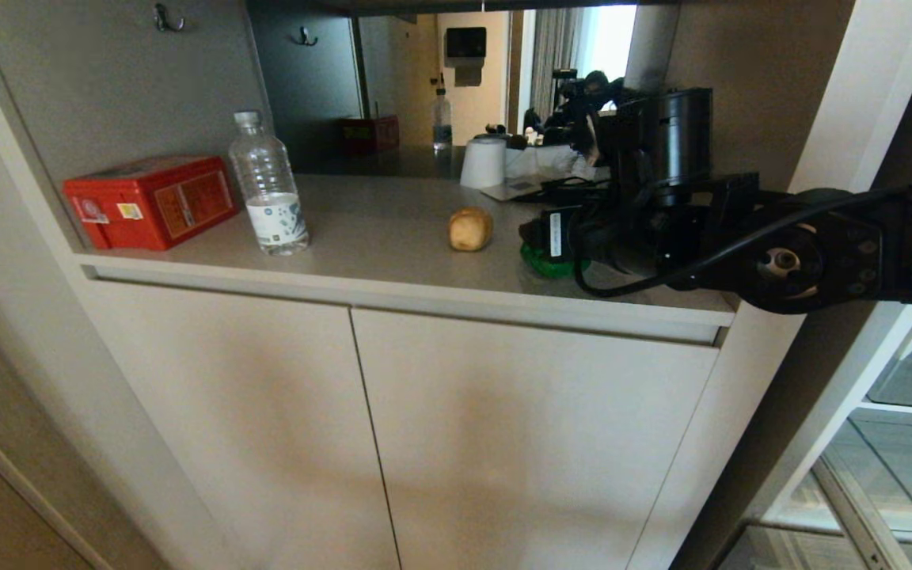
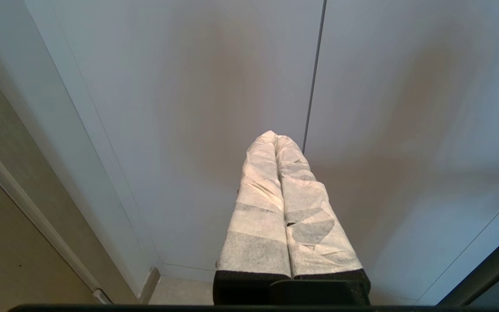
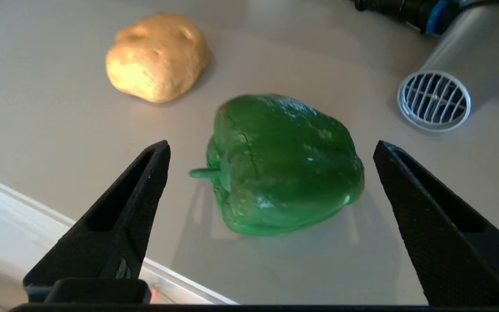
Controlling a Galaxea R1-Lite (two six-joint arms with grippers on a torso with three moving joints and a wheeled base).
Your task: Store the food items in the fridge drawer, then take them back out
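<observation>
A glossy green bell pepper [image 3: 284, 164] lies on its side on the beige counter [image 3: 37, 130], its stem toward one finger. My right gripper [image 3: 272, 145] is open, with a black finger on either side of the pepper and neither one touching it. In the head view the right arm [image 1: 780, 253] reaches in from the right and hides most of the pepper [image 1: 545, 263]. The tan potato [image 1: 470, 229] sits just left of it, also seen in the right wrist view as the potato [image 3: 158, 56]. My left gripper [image 2: 275, 135] is shut and empty, parked facing the cabinet doors. I cannot make out the fridge drawer.
A red box [image 1: 151, 199] and a clear water bottle [image 1: 268, 194] stand at the counter's left. A white cup [image 1: 484, 162] and cables sit at the back by a mirror. A grey hair dryer [image 3: 448, 86] lies close to the pepper. Clear fridge panels [image 1: 899, 443] show at the lower right.
</observation>
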